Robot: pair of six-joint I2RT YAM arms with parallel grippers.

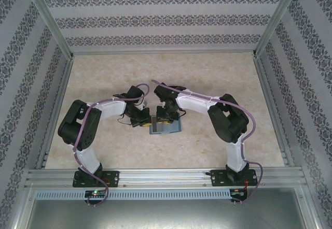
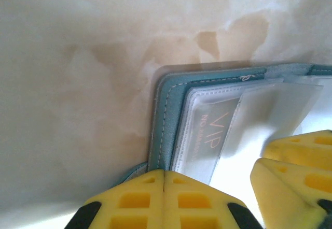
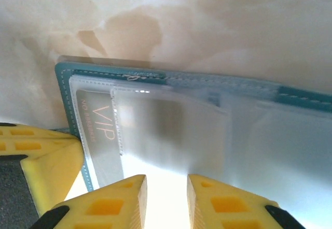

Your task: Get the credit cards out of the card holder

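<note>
One open card holder (image 2: 167, 110) lay at 3 o'clock from the closed left gripper (image 2: 164, 181), 12 o'clock from the slightly parted, empty right gripper (image 3: 167, 185).

table (image 1: 104, 146): beige, marbled; on it: teal card holder (image 1: 168, 129), open
</note>
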